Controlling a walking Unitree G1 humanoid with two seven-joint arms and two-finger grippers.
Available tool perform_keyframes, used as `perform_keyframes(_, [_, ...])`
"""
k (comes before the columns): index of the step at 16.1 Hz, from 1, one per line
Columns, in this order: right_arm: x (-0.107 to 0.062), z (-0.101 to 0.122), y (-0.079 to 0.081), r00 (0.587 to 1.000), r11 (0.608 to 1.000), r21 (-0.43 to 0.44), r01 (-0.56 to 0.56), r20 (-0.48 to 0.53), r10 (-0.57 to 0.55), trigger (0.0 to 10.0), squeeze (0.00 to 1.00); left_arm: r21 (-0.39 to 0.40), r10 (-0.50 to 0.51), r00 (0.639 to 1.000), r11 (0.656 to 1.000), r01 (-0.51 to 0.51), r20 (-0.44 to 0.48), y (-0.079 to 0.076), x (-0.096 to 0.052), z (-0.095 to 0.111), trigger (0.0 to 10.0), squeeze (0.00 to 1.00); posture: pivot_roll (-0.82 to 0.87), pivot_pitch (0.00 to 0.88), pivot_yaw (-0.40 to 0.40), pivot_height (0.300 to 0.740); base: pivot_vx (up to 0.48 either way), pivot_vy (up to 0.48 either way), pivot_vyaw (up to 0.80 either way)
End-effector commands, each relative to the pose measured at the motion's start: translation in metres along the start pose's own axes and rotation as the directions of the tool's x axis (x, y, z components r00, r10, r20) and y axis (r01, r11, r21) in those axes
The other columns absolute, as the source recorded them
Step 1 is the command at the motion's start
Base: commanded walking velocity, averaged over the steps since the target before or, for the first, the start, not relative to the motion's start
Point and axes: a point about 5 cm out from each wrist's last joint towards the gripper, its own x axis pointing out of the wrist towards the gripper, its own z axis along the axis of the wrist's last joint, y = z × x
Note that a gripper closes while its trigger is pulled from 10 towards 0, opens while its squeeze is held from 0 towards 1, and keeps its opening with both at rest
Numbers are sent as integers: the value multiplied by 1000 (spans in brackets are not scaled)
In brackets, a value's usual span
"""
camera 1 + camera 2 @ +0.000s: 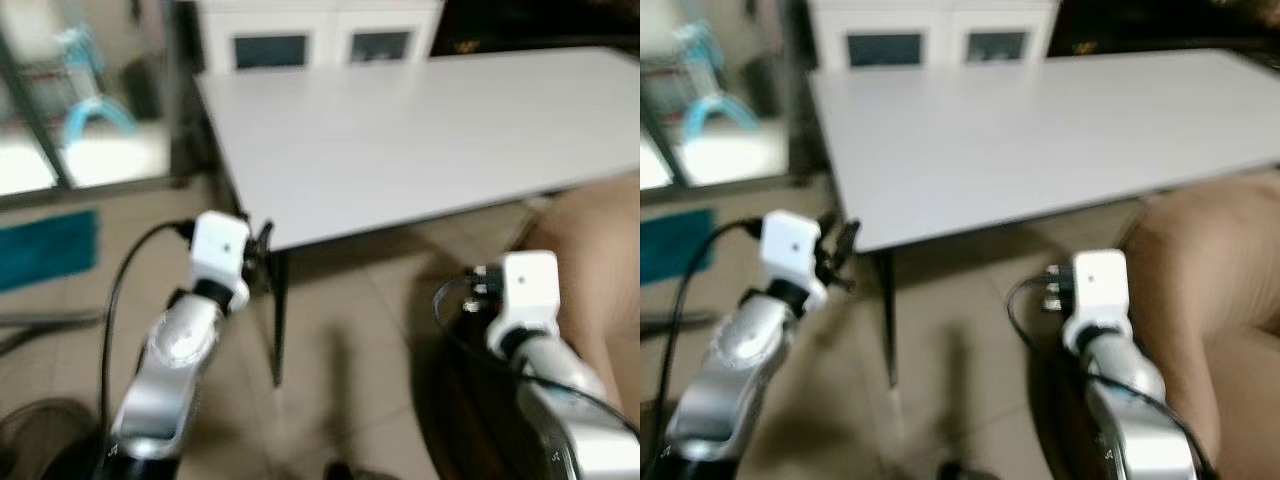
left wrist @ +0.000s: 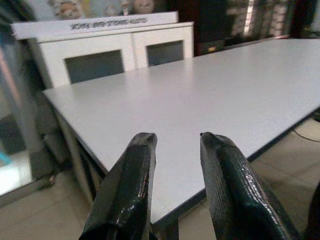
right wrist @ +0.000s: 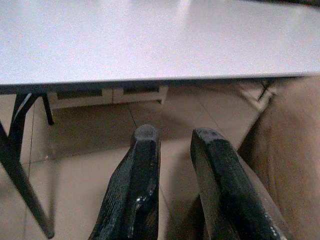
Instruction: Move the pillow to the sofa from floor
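I am steering the robot through a room, and the head views are blurred. The biggest thing before me is a long white table point(image 1: 420, 140) on dark legs, standing on a beige tiled floor point(image 1: 340, 380). Behind it is a white cabinet point(image 2: 115, 55) with two dark glass doors. To my right is a tan upholstered shape point(image 1: 1210, 300), probably the sofa's arm (too blurred to be sure). A teal mat point(image 1: 45, 245) lies on the tiles to my left.

Both arms are raised in front of me. The left gripper point(image 2: 175, 165) points over the table's corner, its fingers a little apart and holding nothing. The right gripper point(image 3: 172, 160) points under the table edge, fingers likewise a little apart and empty.

I cannot make out the pillow anywhere. I judge the task barely begun: finding, lifting and carrying it all remain.
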Motion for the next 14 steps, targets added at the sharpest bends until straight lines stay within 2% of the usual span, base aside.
perform_keyframes(1, [-3, 0, -10, 999, 998, -45, 45, -15, -46, 10000, 0, 7, -21, 1000, 1000, 21, 13, -4, 1, 2, 10000, 0, -59, 0, -12, 740, 0, 0, -800])
perform_keyframes(5, [-5, 6, -13, 998, 999, 8, 53, 17, -53, 10000, 0, -38, -51, 999, 998, 51, 12, -8, 2, 2, 10000, 0, -63, 0, 2, 740, 0, 0, -800])
perform_keyframes(6, [-5, 5, -14, 996, 995, -41, 93, 19, -92, 10000, 0, -32, -51, 999, 998, 52, 18, -8, 2, 3, 10000, 0, -63, 0, 2, 740, 0, 0, -800])
perform_keyframes(8, [-4, 4, -13, 995, 994, -49, 95, 16, -94, 10000, 0, -41, -40, 999, 998, 41, 25, -8, 4, 4, 10000, 0, -66, 0, 8, 740, 0, 0, -781])
perform_keyframes(10, [-4, 4, -13, 994, 991, -75, 112, 22, -111, 10000, 0, -33, -39, 999, 999, 40, 24, -9, 5, 3, 10000, 0, -70, 1, 8, 740, 0, -379, -769])
perform_keyframes(14, [-3, 2, -11, 995, 993, -66, 99, 17, -98, 10000, 0, -21, -42, 999, 999, 43, 27, -10, 6, 4, 10000, 0, -70, 10, 7, 740, 0, -434, -769])
